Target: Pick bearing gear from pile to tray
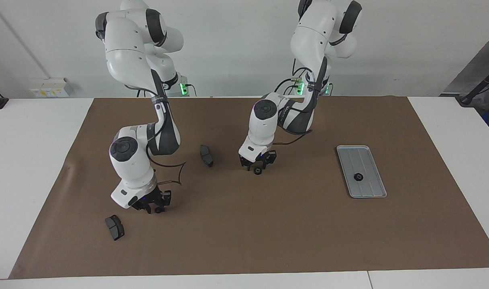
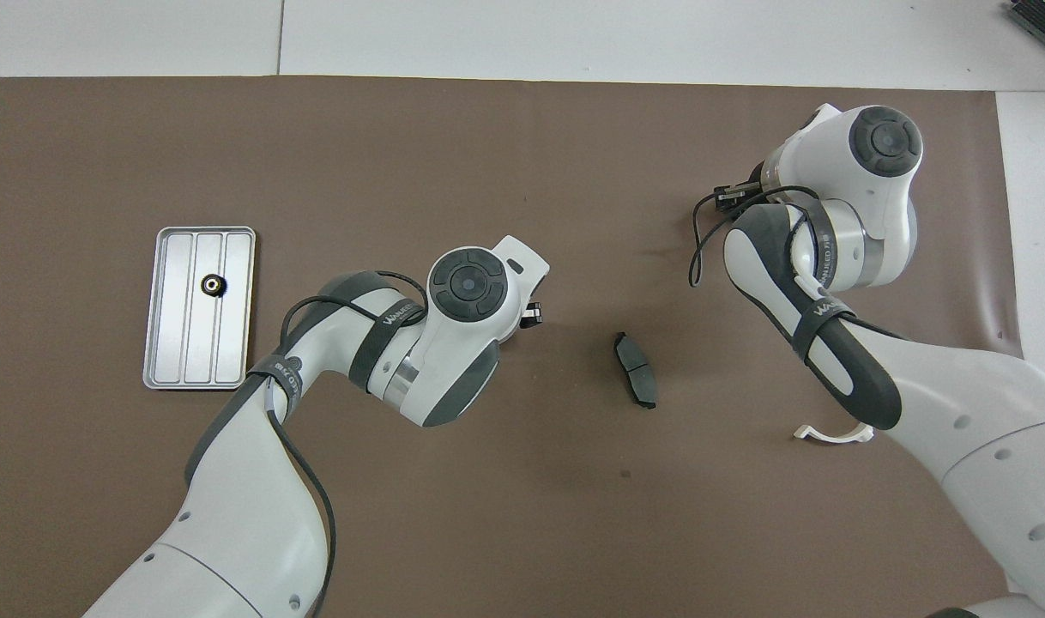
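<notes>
My left gripper (image 1: 258, 167) is down on the mat mid-table, its fingertips drawn in on a small black bearing gear (image 1: 258, 172). Toward the right arm's end, my right gripper (image 1: 156, 207) is half open over another bearing gear (image 1: 159, 210), low on the mat. The silver grooved tray (image 1: 369, 185) lies toward the left arm's end and holds one black gear (image 1: 357, 176). The overhead view shows the tray (image 2: 186, 343) and its gear (image 2: 212, 284), while both wrists hide the other gears there.
The pile's other parts lie scattered: a dark curved pad (image 1: 206, 155) between the two grippers, another pad (image 1: 114, 227) beside the right gripper and farther from the robots, and a white half-ring bracket (image 2: 831, 435) by the right forearm.
</notes>
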`<action>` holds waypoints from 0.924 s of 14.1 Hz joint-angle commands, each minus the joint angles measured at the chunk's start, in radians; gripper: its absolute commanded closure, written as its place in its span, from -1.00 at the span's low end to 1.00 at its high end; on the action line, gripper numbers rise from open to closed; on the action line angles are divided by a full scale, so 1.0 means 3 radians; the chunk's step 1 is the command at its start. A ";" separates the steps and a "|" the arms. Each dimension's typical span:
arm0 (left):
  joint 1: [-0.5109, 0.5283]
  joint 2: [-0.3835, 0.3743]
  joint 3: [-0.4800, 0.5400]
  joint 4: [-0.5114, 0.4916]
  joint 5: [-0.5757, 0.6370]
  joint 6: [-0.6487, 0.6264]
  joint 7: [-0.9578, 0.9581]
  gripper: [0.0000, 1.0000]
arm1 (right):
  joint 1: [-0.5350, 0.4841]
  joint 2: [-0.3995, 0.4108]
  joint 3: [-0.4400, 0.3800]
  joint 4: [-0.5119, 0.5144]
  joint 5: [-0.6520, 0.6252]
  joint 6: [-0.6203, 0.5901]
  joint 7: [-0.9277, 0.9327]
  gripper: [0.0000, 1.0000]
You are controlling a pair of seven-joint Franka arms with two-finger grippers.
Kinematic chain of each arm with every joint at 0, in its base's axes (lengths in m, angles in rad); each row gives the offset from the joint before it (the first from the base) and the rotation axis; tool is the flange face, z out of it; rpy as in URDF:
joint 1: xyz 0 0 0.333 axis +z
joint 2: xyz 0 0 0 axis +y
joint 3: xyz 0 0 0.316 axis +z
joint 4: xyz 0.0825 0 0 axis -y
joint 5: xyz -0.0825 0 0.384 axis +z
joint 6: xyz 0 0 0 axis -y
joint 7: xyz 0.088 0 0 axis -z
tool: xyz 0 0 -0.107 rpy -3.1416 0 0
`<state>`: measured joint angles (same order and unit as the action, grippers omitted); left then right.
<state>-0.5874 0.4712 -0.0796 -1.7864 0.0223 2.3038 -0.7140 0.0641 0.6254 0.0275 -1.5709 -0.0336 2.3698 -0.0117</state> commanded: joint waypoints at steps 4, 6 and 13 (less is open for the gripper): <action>-0.0047 -0.0052 0.0046 -0.0079 0.0033 0.0052 -0.0059 1.00 | -0.0019 0.0032 0.0041 0.0041 0.0071 -0.0187 -0.0104 0.03; -0.0006 -0.0047 0.0056 0.0017 0.0033 -0.0050 -0.0054 1.00 | -0.0019 0.0022 0.0041 0.0057 0.0051 -0.0270 -0.0104 0.03; 0.0719 -0.0159 0.0051 0.0376 0.0023 -0.0474 0.0318 1.00 | -0.0035 0.0017 0.0036 0.0057 0.0040 -0.0291 -0.0176 0.25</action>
<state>-0.4373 0.4650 -0.0552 -1.6600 0.0224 2.2000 -0.6780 0.0662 0.6278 0.0298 -1.5617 -0.0325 2.3092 -0.0256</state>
